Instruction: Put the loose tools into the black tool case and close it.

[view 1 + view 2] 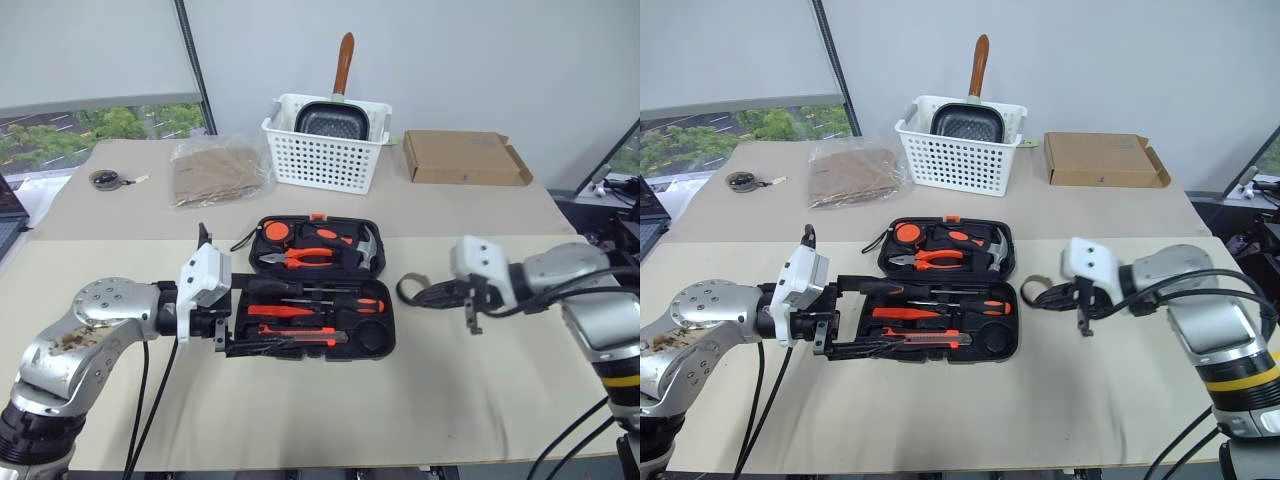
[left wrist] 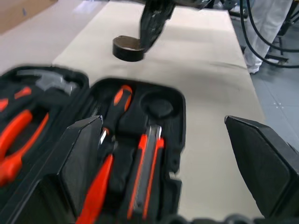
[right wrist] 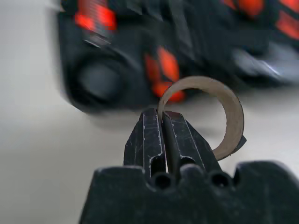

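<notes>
Two pincers: right pincer (image 3: 162, 122) pinching tape ring (image 3: 219, 112) (wall only), left pincer (image 2: 173, 158) spread, black tool case (image 1: 1002, 345) perhaps half-hidden.

My arms are silver metal shells, the left arm (image 1: 75, 340) scuffed and screw-dotted, white blocks at both wrists, black cables trailing, a yellow band on the right arm (image 1: 1230, 375), black ridged fingers (image 3: 147, 140).

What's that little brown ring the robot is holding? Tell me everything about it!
The tape ring is a thin tan band with a dark outside, and looks like cardboard. The right hand has its two black fingers shut on the ring's wall, holding it up off the table, just right of the open tool case. A round empty recess sits at the case's near corner.
</notes>
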Motion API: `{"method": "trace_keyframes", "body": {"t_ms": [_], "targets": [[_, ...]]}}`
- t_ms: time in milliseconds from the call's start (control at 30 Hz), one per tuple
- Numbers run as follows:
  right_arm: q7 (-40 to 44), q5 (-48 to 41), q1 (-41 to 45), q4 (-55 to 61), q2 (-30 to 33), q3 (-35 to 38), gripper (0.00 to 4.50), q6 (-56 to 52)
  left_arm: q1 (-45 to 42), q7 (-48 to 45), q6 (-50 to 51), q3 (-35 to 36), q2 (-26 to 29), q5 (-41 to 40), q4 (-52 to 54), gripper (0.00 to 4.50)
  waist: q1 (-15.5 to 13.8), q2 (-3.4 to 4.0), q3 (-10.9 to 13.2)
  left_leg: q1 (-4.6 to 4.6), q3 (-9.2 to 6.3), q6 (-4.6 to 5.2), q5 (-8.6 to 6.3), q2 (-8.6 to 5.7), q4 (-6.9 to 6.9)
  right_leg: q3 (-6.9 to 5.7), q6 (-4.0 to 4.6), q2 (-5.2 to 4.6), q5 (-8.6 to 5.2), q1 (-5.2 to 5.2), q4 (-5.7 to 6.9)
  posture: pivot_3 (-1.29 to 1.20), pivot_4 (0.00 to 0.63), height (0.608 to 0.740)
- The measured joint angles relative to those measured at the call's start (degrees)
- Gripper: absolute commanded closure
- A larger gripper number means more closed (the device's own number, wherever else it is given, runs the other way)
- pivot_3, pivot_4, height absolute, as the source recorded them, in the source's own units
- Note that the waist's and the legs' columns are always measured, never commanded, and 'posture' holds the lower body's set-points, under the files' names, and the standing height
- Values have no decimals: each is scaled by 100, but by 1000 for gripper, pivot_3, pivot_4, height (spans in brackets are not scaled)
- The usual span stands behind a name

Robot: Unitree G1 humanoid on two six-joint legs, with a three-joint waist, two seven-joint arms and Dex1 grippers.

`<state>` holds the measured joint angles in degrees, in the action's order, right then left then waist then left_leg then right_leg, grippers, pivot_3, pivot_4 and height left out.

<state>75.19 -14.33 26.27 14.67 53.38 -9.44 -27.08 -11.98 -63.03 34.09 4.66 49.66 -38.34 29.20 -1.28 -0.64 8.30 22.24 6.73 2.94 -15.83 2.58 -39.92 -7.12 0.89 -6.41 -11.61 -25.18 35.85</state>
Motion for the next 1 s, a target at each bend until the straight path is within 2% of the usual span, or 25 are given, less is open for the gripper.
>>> {"method": "trace_keyframes", "body": {"t_ms": [167,667,733,767,833,867,1000], "targets": [[0,2,120,851,-81,-691,4431,-434,-27,27,-3,35,21,-3,4,0,-11,-2,1,3,3,12,-7,-3,-1,3,0,-2,0,0,-7,0,150,700],[-153,457,285,768,-353,-1450,4431,-472,-121,-88,-8,-9,21,-3,-1,0,13,-3,2,1,6,6,-4,-4,-1,3,1,3,0,-1,-2,0,150,700],[-128,477,331,767,-344,-1481,3766,-481,-120,-97,-13,-10,22,-2,0,0,21,-3,2,1,6,6,-4,-4,-1,3,1,3,0,-1,-3,0,150,700],[-97,495,336,767,-330,-1502,3590,-484,-119,-101,-15,-10,22,-2,0,0,22,-3,2,1,6,6,-4,-4,-1,3,1,3,0,0,-3,0,150,700],[-19,511,334,771,-250,-1578,2792,-514,-95,-107,-21,-10,28,-1,0,0,22,-3,2,2,6,6,-4,-4,-1,3,1,3,0,-1,-4,0,150,700],[17,509,333,774,-195,-1595,2561,-529,-72,-110,-25,-9,35,0,0,0,22,-3,2,2,6,7,-5,-5,-1,3,1,2,0,-1,-4,0,150,700],[115,472,333,775,-65,-1586,1182,-565,-28,-112,-38,-9,43,3,0,0,27,-4,2,1,6,7,-5,-4,-1,3,1,2,0,-1,-4,0,150,700]]}}
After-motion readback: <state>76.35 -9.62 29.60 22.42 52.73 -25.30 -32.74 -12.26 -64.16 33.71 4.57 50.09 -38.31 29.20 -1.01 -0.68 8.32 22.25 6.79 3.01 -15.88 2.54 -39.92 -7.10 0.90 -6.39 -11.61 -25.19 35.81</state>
